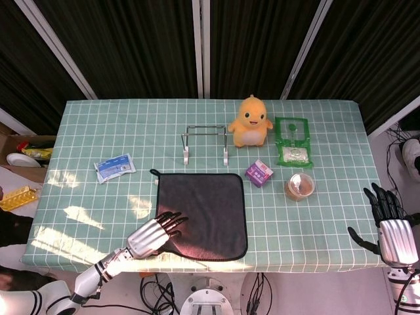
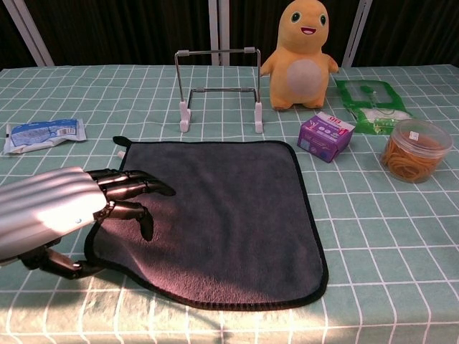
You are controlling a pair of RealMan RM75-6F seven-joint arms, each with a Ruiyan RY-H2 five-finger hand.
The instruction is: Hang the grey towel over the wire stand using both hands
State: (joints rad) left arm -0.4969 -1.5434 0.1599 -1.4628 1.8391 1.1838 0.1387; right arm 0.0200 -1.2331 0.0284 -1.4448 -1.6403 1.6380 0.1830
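The grey towel [image 1: 203, 211] [image 2: 222, 215] lies flat near the table's front edge, its black-trimmed near-left corner drawn up off the cloth. My left hand [image 1: 155, 235] [image 2: 68, 213] is at that corner. Its fingers [image 2: 136, 190] curl down on top of the towel and the thumb reaches under the edge, not yet pinching it. The wire stand [image 1: 205, 142] [image 2: 219, 86] stands upright and bare just behind the towel. My right hand [image 1: 388, 226] hovers off the table's right front corner with its fingers spread, holding nothing; the chest view does not show it.
Right of the stand sits a yellow plush toy [image 2: 301, 54]. A purple box [image 2: 327, 135], a jar of rubber bands [image 2: 414, 149] and a green packet [image 2: 371, 104] lie on the right. A blue-white packet [image 2: 44, 134] lies at the left.
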